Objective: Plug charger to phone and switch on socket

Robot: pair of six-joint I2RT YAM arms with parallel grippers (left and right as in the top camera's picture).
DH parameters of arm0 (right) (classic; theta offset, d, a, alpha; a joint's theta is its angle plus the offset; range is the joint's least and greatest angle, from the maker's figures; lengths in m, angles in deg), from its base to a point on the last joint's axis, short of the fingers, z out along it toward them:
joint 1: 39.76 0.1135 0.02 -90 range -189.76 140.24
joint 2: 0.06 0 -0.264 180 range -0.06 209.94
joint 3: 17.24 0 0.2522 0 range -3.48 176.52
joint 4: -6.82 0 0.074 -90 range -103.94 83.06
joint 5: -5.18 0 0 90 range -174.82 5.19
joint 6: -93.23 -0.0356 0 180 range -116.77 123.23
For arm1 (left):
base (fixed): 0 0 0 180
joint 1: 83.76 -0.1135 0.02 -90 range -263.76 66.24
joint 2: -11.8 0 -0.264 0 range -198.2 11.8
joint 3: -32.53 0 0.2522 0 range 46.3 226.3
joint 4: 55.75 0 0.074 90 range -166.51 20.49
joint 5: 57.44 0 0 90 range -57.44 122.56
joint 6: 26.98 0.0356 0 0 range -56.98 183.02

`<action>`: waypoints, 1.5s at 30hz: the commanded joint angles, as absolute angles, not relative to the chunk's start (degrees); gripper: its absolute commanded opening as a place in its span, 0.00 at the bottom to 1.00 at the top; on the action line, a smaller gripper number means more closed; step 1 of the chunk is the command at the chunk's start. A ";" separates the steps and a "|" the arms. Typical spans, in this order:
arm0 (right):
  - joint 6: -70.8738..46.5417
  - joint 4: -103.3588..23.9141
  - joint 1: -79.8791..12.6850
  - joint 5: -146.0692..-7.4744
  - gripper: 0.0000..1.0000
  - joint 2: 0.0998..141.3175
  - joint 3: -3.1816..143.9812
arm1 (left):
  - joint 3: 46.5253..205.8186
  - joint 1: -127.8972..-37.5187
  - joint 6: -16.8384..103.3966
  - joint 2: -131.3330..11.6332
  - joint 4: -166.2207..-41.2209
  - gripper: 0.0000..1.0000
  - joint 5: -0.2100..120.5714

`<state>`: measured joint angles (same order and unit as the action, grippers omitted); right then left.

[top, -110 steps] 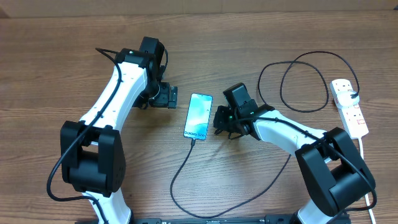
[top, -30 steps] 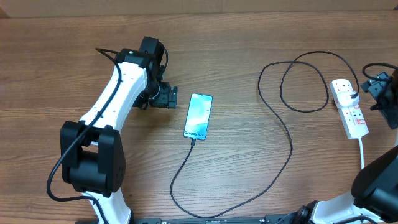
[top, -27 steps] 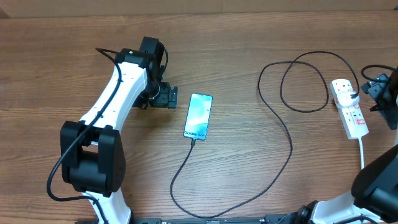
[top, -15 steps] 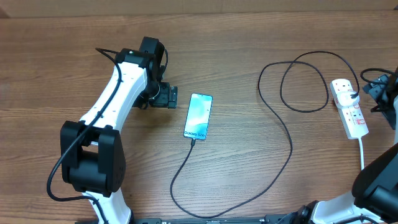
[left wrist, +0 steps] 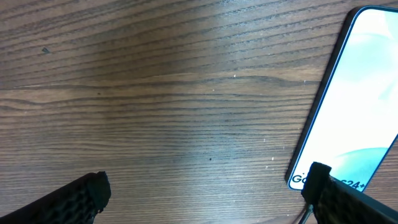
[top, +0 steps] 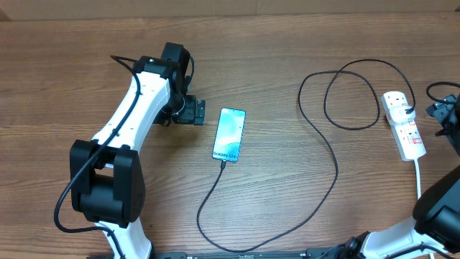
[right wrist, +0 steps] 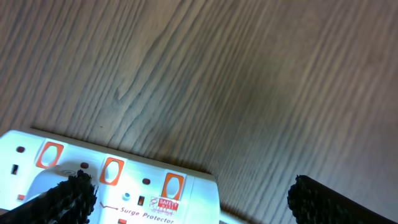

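- Lying flat near the middle of the wooden table (top: 287,43), the phone (top: 229,134) shows a lit light-blue screen with "Galaxy" text at its near end.
- The charger (top: 199,212) meets the phone's near edge with its small tip. Whether the tip is fully seated cannot be told from overhead.
- From there the black cable curves toward the robot, sweeps right, climbs, and makes one wide loop before it reaches the socket (top: 403,124).
- The cable's black plug sits at the far end of the socket, the end away from the robot.
- The socket lies along the table's right side, well apart from the phone. Its white cord (top: 419,176) runs off the near end.
- Left gripper (left wrist: 208,199): fingers spread wide, nothing between them, low over bare wood just left of the phone; the right-hand finger overlaps the phone's corner in the wrist view.
- Right gripper (right wrist: 193,193): fingers apart, empty, just right of the socket in the overhead view.
- The right wrist view shows orange-red switches (right wrist: 111,171) in a row on the socket; their setting cannot be told.
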<state>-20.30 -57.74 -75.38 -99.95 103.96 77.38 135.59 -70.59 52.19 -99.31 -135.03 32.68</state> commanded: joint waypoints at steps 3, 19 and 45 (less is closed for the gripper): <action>-14.24 -56.30 -75.53 -95.23 1.00 106.61 77.14 | 136.03 -70.33 51.18 -98.11 -135.01 1.00 31.96; -14.22 -54.01 -75.53 -94.99 1.00 115.13 77.14 | 136.03 -70.33 51.20 -98.11 -135.01 1.00 31.96; -9.96 -53.07 -75.53 -87.49 1.00 116.66 77.14 | 136.03 -70.33 51.18 -98.11 -135.01 1.00 31.96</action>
